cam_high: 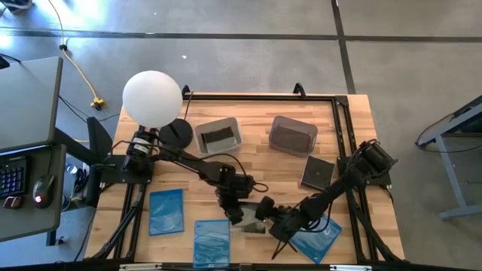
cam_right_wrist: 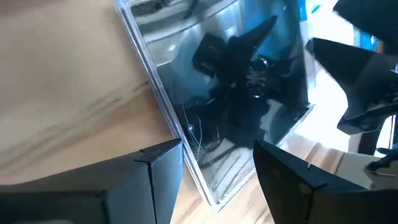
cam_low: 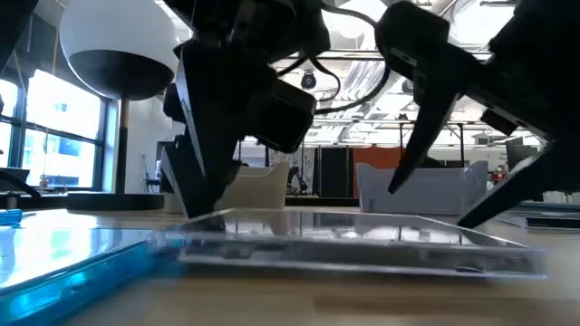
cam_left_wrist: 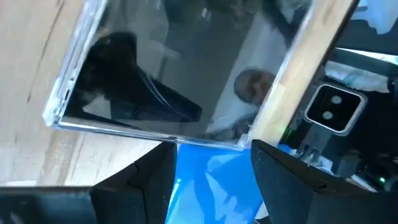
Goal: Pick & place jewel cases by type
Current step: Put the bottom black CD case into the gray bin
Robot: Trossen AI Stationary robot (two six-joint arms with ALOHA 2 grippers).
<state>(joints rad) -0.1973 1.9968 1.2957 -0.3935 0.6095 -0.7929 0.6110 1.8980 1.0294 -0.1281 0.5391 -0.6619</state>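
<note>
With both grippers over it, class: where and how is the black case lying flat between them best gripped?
Judging by its pose, by the thin edges. The black case lies flat on the table, so only its rim offers purchase. Come straight down with open fingers spanning two opposite sides, avoiding the side that touches the blue case.

We see 3 glossy translucent blue plastic cases flat at desk front, 1 square black case near tubs, 1 clear-edged black case flat centre-front.
</note>
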